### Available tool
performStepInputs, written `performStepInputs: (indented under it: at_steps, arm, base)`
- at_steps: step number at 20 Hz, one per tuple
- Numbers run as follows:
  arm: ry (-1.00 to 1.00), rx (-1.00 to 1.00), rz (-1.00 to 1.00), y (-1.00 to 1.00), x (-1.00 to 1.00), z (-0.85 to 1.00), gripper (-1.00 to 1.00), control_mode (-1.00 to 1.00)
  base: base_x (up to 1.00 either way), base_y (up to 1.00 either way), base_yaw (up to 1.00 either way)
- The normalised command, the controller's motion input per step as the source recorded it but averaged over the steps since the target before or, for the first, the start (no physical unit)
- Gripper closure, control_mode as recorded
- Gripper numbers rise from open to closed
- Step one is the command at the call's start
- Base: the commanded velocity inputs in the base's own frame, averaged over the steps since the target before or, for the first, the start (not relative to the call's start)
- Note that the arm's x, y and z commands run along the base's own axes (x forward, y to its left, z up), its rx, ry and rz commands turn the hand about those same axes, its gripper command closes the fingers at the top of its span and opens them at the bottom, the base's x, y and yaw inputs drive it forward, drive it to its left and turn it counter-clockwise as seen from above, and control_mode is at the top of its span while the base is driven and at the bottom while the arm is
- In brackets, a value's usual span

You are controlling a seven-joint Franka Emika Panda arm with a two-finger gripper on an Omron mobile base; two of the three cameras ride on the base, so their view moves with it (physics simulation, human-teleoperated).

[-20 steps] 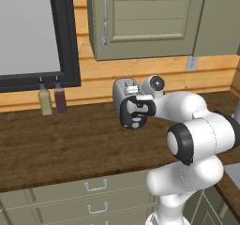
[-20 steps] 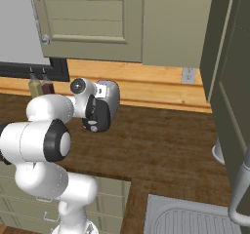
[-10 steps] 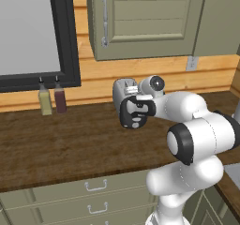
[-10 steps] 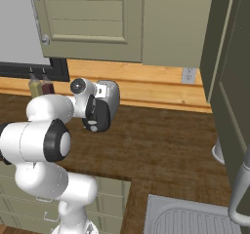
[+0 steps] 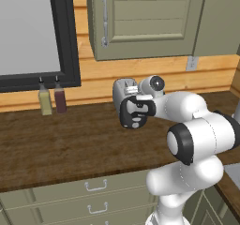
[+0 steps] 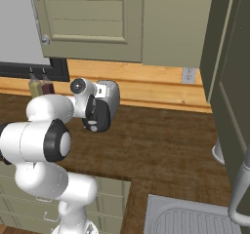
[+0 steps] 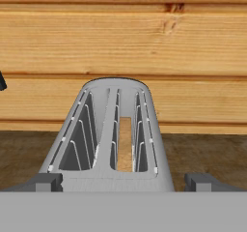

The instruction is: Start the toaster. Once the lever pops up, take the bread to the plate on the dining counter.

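The silver-grey toaster (image 5: 122, 89) (image 6: 111, 95) stands on the wood counter against the plank wall. In the hand view I look along the toaster's top (image 7: 116, 110); the tan bread (image 7: 125, 144) sits down in the right slot and the left slot is empty. My gripper (image 5: 134, 97) (image 6: 96, 97) (image 7: 123, 181) hovers at the toaster's near end, above the black end panel (image 5: 135, 117), open, its fingertips (image 7: 46, 181) spread a little narrower than the toaster. The lever is too small to read. The plate and the dining counter are out of view.
Two bottles (image 5: 45, 101) (image 5: 60, 100) stand left of the toaster under the black window frame (image 5: 63, 36). A wall cabinet (image 5: 145, 22) hangs above the toaster. A sink (image 6: 195, 218) and faucet (image 6: 241, 189) lie to the right.
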Motion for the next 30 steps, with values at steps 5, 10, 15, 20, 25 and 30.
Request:
performStepInputs:
  at_steps: [5,10,15,20,25,30]
  arm:
    - [0.0,0.0,0.0,0.0,0.0,0.0,-1.0,-1.0]
    - [0.0,0.0,0.0,0.0,0.0,0.0,-1.0,-1.0]
    - [0.0,0.0,0.0,0.0,0.0,0.0,-1.0,-1.0]
    - [0.0,0.0,0.0,0.0,0.0,0.0,-1.0,-1.0]
    - [0.0,0.0,0.0,0.0,0.0,0.0,-1.0,-1.0]
    - [0.0,0.0,0.0,0.0,0.0,0.0,-1.0,-1.0]
  base:
    - [0.0,0.0,0.0]
    - [0.0,0.0,0.0]
    - [0.0,0.0,0.0]
    - [0.0,0.0,0.0]
    - [0.0,0.0,0.0]
    - [0.0,0.0,0.0]
